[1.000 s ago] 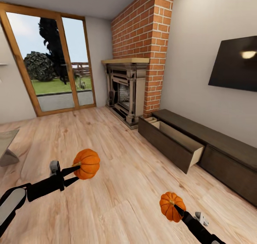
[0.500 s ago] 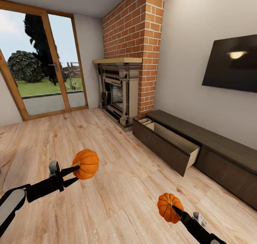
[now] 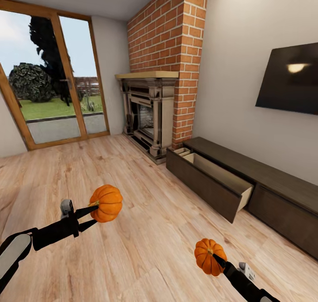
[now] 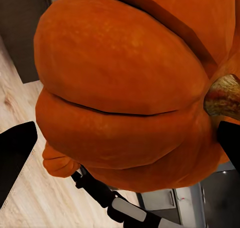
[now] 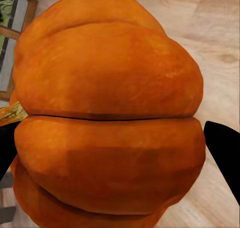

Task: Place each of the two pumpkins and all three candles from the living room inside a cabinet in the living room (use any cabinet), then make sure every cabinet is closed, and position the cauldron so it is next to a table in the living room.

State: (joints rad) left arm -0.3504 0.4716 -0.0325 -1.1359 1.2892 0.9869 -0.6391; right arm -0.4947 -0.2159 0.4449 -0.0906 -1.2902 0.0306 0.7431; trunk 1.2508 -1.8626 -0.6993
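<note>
I carry two ribbed orange pumpkins over the wood floor. The bigger pumpkin (image 3: 107,202) (image 4: 125,88) sits in my left gripper (image 3: 91,217), which is shut on it at the lower left. The smaller pumpkin (image 3: 209,256) (image 5: 107,113) is held in my right gripper (image 3: 217,261), shut on it at the lower middle. Ahead on the right, along the wall, runs the long dark-brown cabinet (image 3: 265,178). One wide drawer (image 3: 207,178) of it stands pulled out, showing its pale beige inside. The candles, cauldron and table are out of view.
A stone-coloured fireplace (image 3: 148,114) stands against a brick chimney (image 3: 170,50) ahead. A black TV (image 3: 289,79) hangs on the right wall above the cabinet. A glass patio door (image 3: 48,77) fills the far left wall. Open wood floor (image 3: 145,213) lies between me and the cabinet.
The whole view has swung right and then settled; the glass table edge at the far left is gone from sight. Both arms keep their pumpkins in the same pose.
</note>
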